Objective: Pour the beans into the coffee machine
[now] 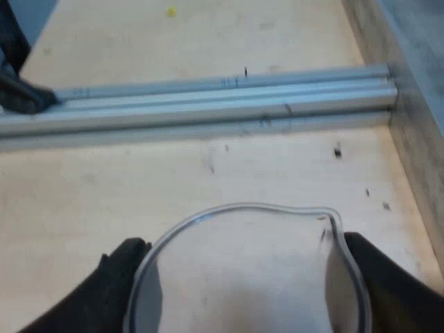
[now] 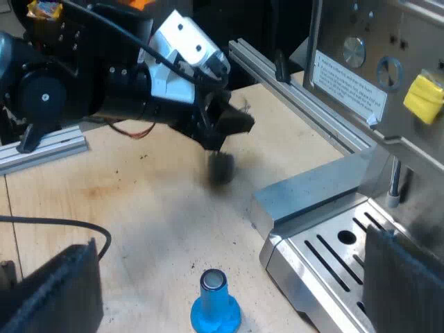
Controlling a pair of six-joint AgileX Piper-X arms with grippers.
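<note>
Soft, even light; bright table point(image 1: 104, 194); faint shadows in the measuring glass point(image 1: 243, 277); espresso machine point(image 2: 388, 69) gleams dully.

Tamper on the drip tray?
No, the blue tamper stands on the wooden table, apart from the drip tray.

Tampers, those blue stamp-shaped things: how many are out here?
1. The tamper stands upright on the table, close to the drip tray of the machine. Others could be hidden beyond these views.
</note>
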